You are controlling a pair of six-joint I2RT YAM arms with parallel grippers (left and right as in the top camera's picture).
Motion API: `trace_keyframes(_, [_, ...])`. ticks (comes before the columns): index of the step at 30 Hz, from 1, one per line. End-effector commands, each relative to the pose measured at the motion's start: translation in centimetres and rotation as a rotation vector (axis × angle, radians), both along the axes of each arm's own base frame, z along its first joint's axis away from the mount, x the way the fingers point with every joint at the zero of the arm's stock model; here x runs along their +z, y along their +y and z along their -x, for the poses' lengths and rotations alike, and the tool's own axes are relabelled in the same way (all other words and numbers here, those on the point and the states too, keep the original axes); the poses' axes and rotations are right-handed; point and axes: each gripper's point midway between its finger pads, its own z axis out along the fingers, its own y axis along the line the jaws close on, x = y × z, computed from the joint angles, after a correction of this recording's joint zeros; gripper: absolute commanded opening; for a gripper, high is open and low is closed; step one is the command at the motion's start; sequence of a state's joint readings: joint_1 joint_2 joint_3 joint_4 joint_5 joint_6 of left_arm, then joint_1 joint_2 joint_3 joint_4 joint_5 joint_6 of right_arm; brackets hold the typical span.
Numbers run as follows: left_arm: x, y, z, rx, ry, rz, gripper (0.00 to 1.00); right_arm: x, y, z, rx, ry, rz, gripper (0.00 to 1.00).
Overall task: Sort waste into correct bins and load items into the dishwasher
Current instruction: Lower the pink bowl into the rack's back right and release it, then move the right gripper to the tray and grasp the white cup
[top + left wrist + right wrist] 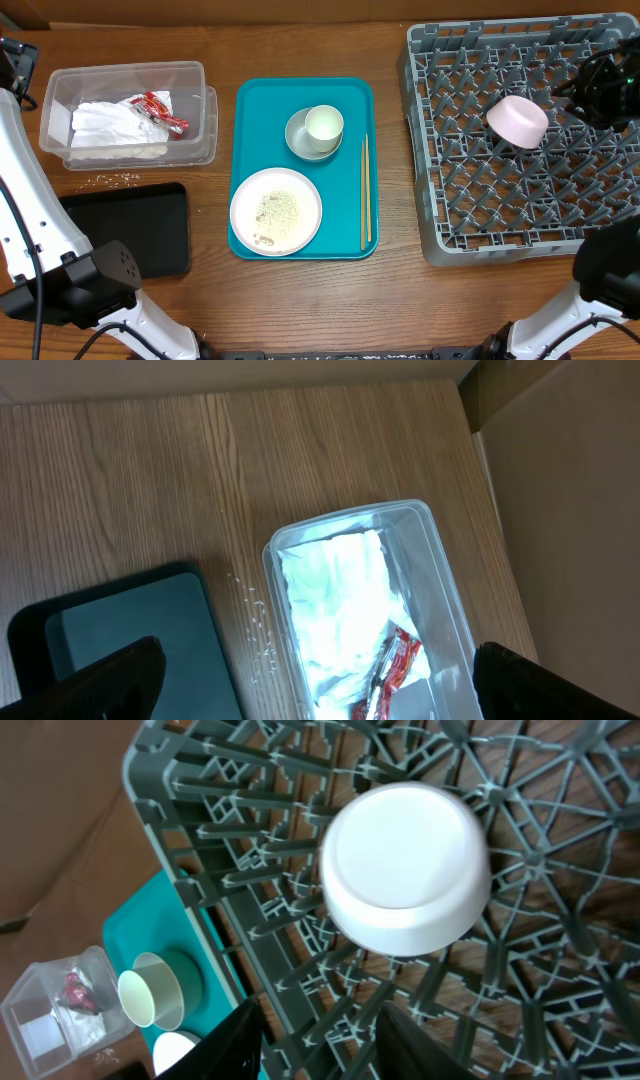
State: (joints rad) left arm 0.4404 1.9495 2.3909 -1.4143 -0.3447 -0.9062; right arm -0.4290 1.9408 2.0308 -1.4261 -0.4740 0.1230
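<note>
A small pale pink bowl (517,120) (405,870) lies upside down on the pegs of the grey dishwasher rack (520,200) (250,870). My right gripper (570,92) (325,1045) hovers just beside it, open, nothing between its fingers. The clear tub (125,68) (350,520) holds white napkins (110,128) (340,600) and a red wrapper (160,110) (395,665). My left gripper (320,695) hangs wide open above the tub. On the teal tray (260,100) a white cup (324,124) sits in a grey bowl (297,140), and a white plate (245,200) carries food scraps (278,210).
A black tray (130,225) (130,630) lies in front of the tub. Loose rice grains (115,180) (255,625) are scattered on the wood between them. Wooden chopsticks (366,190) lie along the teal tray's right edge. Both arms reach in from the front edge.
</note>
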Motion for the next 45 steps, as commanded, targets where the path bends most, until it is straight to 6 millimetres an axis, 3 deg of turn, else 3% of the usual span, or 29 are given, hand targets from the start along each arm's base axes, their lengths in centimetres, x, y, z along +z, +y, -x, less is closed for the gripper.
trace_keyframes(1, [-0.3,0.1,-0.2,-0.004,0.016,-0.009,1.0,0.0,1.6,-0.7,0.042,-0.001,0.056,0.4])
trace_keyframes(5, [-0.3,0.1,-0.2,-0.004,0.016,-0.009,1.0,-1.8,3.0,-1.7,0.055,0.03,0.123,0.4])
trace_keyframes(7, [-0.3,0.1,-0.2,-0.004,0.016,-0.009,1.0,-2.5,2.8,-2.1,0.023,0.048,0.182,0.39])
trace_keyframes(12, [-0.3,0.1,-0.2,-0.004,0.016,-0.009,1.0,-4.1,-1.2,-3.8,-0.192,0.057,0.375,0.31])
trace_keyframes(16, [-0.3,0.1,-0.2,-0.004,0.016,-0.009,1.0,-6.0,-2.5,-5.2,-0.227,0.019,0.4,0.24])
trace_keyframes(21, [-0.3,0.1,-0.2,-0.004,0.016,-0.009,1.0,-8.8,-1.7,-5.6,-0.197,0.049,0.35,0.19])
trace_keyframes(27, [-0.3,0.1,-0.2,-0.004,0.016,-0.009,1.0,-10.1,0.2,-4.4,-0.149,0.12,0.293,0.18])
trace_keyframes(33, [-0.3,0.1,-0.2,-0.004,0.016,-0.009,1.0,-10.6,2.5,-2.3,-0.095,0.206,0.183,0.15])
trace_keyframes(38, [-0.3,0.1,-0.2,-0.004,0.016,-0.009,1.0,-10.1,4.0,-0.6,-0.064,0.255,0.117,0.05])
trace_keyframes(42, [-0.3,0.1,-0.2,-0.004,0.016,-0.009,1.0,-7.5,5.1,-0.1,-0.018,0.199,0.114,0.07])
trace_keyframes(45, [-0.3,0.1,-0.2,-0.004,0.016,-0.009,1.0,-4.5,7.7,-0.4,0.054,0.095,0.075,0.2])
